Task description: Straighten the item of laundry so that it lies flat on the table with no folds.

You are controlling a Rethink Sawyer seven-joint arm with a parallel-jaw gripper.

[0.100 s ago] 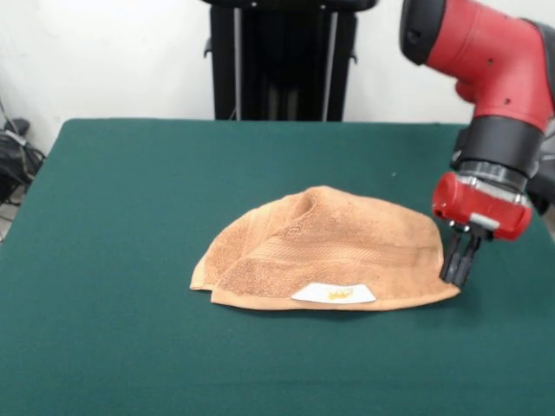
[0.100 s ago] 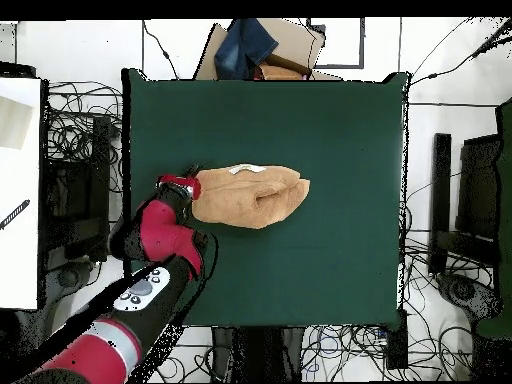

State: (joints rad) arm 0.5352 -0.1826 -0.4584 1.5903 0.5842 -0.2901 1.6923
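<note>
The orange-tan towel lies bunched and folded over itself near the middle of the dark green table, with a raised hump along its far edge and a white label with a yellow mark at its front edge. From above, the towel is an oval heap left of the table's centre. My gripper hangs at the towel's right end, black fingers pressed close together and down at the cloth's corner. In the overhead view, my gripper sits at the towel's left end, its tips showing past the red wrist.
A black pedestal stands beyond the table's far edge. Cables and equipment lie on the floor around the table. A cardboard box with blue cloth sits past the table's top edge in the overhead view.
</note>
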